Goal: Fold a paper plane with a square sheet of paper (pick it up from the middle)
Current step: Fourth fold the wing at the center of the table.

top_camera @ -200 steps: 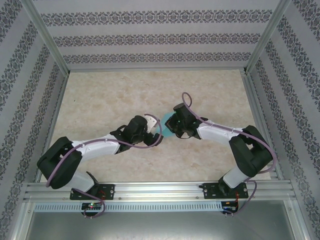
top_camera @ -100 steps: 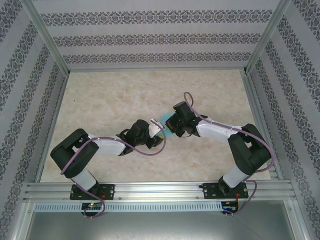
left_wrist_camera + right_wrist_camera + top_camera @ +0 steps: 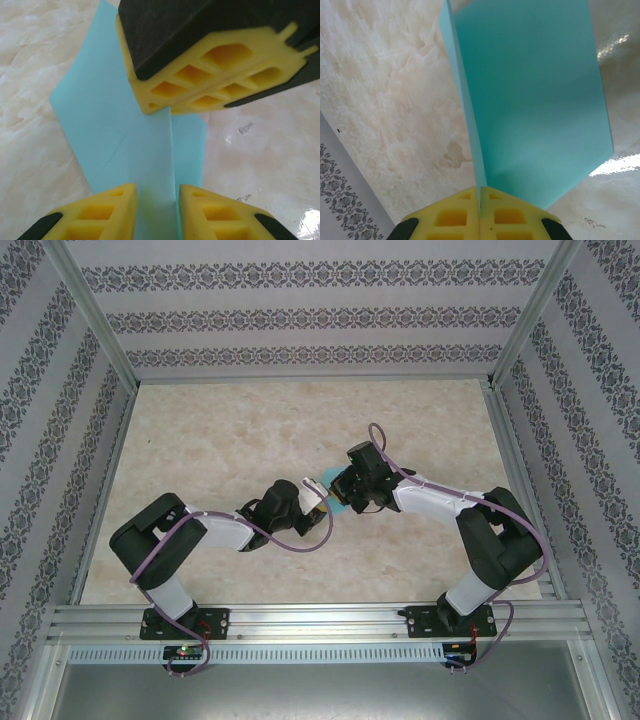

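Note:
The square sheet of paper (image 3: 110, 115) is turquoise and folded into a kite-like shape with a centre crease. It sits mid-table between the two grippers (image 3: 333, 492). My right gripper (image 3: 480, 189) is shut on the paper's folded edge, and the sheet (image 3: 535, 100) stands up from its yellow fingertips. In the left wrist view the right gripper's fingers (image 3: 200, 85) pinch the far part of the crease. My left gripper (image 3: 157, 190) straddles the near part of the raised crease, its jaws a narrow gap apart with paper between them.
The pale marbled tabletop (image 3: 220, 430) spreads around the paper. Patterned walls (image 3: 320, 315) and metal frame posts enclose it on three sides. An aluminium rail (image 3: 320, 620) carries both arm bases at the near edge.
The left gripper has slid right onto the paper and its jaws have narrowed around the crease. The left elbow has swung in. The right gripper has kept its hold, barely moving.

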Controlling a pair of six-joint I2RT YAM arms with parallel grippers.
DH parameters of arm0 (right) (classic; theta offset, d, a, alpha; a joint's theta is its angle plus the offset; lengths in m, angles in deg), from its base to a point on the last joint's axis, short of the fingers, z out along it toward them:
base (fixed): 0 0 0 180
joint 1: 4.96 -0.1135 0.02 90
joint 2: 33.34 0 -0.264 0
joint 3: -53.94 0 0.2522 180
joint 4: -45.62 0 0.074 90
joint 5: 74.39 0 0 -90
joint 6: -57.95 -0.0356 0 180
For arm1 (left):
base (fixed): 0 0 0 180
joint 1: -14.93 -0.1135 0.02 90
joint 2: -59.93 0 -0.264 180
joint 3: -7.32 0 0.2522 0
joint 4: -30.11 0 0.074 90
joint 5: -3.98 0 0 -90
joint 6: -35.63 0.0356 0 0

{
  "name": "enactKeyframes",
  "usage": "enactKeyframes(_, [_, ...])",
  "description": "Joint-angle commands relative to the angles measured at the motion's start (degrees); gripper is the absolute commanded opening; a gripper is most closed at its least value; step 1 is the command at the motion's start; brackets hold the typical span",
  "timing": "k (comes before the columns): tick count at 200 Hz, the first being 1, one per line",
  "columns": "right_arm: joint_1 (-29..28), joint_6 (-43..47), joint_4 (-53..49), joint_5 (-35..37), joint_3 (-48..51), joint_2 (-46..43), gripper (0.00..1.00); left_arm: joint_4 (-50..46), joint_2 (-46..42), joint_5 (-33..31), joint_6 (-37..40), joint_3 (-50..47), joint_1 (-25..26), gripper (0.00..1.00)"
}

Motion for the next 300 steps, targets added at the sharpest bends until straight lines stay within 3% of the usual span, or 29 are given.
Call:
enactKeyframes(1, [0.3, -0.7, -0.5, -1.2, -1.3, 0.8, 0.04, 3.9, 0.5, -0.1, -0.4, -0.1, 0.6, 0.25])
enactKeyframes(22, [0.9, 0.8, -0.6, -1.5, -1.7, 0.5, 0.16, 4.1, 0.7, -0.1, -0.7, -0.3, 0.6, 0.17])
enactKeyframes(60, [3.7, 11.3, 2.7, -4.3, -1.3, -2.4, 0.47, 5.5, 0.5, 0.6, -5.4, -1.8, 0.5, 0.14])
enactKeyframes(86, [6.0, 17.4, 10.5, -7.7, 4.2, -6.0, 0.53, 5.7, -0.3, 2.6, -12.8, -2.6, 0.5, 0.13])
enactKeyframes(133, [7.8, 25.4, 19.0, -13.3, 11.8, -8.1, 0.51, 5.3, -0.2, 6.5, -26.3, -1.8, 0.4, 0.12])
enactKeyframes(177, [7.8, 26.5, 26.9, -16.2, 16.6, -7.0, 0.46, 5.0, 1.5, 7.7, -32.9, -0.8, 0.3, 0.10])
enactKeyframes(300, [7.8, 33.0, 24.1, -16.5, 15.7, -1.9, 0.39, 4.1, 3.2, 7.1, -43.0, -0.3, -1.4, 0.08])
